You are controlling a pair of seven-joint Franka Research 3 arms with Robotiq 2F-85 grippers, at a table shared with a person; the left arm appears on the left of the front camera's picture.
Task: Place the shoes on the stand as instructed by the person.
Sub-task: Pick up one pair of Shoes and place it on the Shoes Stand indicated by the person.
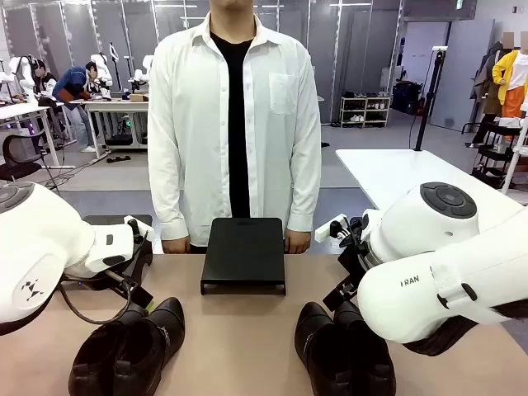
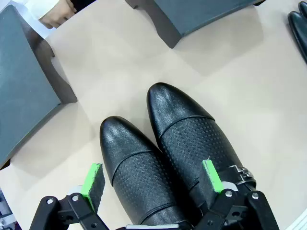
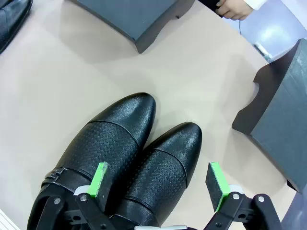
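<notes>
The left pair (image 1: pixel 128 351) of shoes and the right pair (image 1: pixel 342 351), flanking the stand (image 1: pixel 243 252), are glossy black, with smooth toes and fine punched dots behind. The stand is matte black, the counter (image 1: pixel 239 346) pale beige. The person (image 1: pixel 190 140) wears a white shirt (image 1: pixel 289 148) over a black T-shirt (image 1: pixel 238 124). The left hand (image 2: pixel 152 176) and right hand (image 3: pixel 158 178) are black with green pads (image 2: pixel 93 178).

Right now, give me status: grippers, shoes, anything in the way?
Left gripper open over left pair of shoes; right gripper open over right pair. Both pairs on the table, middle stand bare. Person's hands at far edge, flanking that stand.
</notes>
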